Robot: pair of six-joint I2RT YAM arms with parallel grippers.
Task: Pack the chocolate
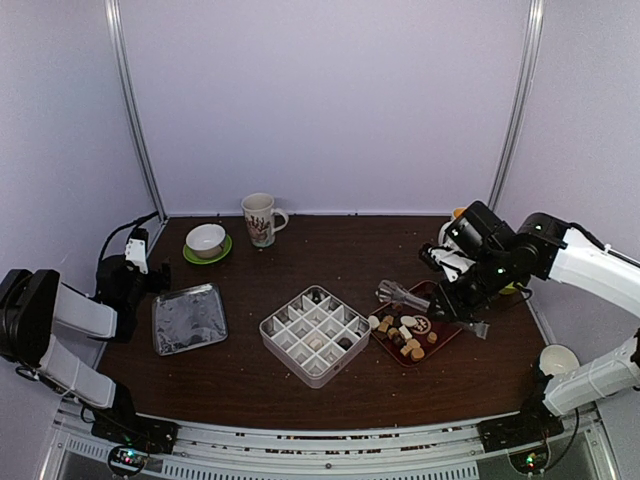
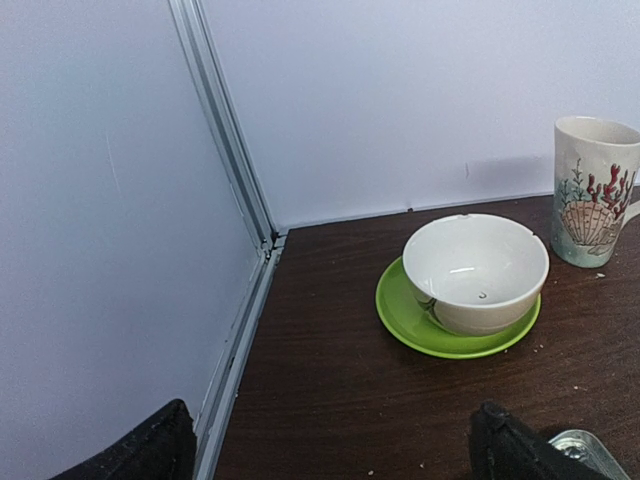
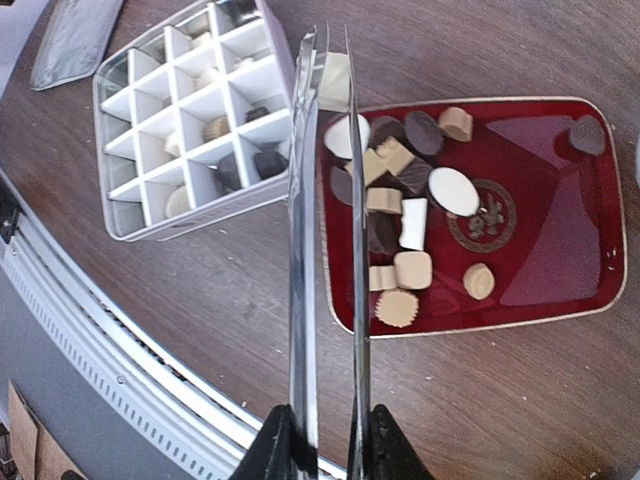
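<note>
**Metal tongs [image 3: 302,250] held in my right gripper [image 3: 328,445], over the red tray [image 3: 560,230]**

My right gripper is closed on the handle end of the tongs, with one finger pressing on each side. The two long blades run almost parallel with only a narrow gap between them. Their tips reach the edge of the tray on the side nearest the white divided box [image 3: 200,212]. One cream piece [image 3: 335,80] lies right at the tips. I cannot tell if the blades touch it or hold it.

Most of the chocolate [image 3: 400,215] is in the red tray, grouped in the half toward the box: dark brown, tan and white pieces, some of them touching. One dark piece [image 3: 587,133] lies alone in the far corner of the tray. A few pieces are already in the box, each in its own compartment, for example a dark one [image 3: 270,162] and a tan one [image 3: 215,128]. Box and tray stand just beside each other on the brown table [image 1: 250,380].

My left gripper [image 2: 335,450] is wide open and holds nothing. It is well apart from the box, at the left side of the table. In front of it are a white bowl [image 2: 475,270] on a green saucer [image 2: 440,335], a mug [image 2: 595,190] with a shell picture, and the corner of a flat metal lid [image 2: 585,445].
</note>
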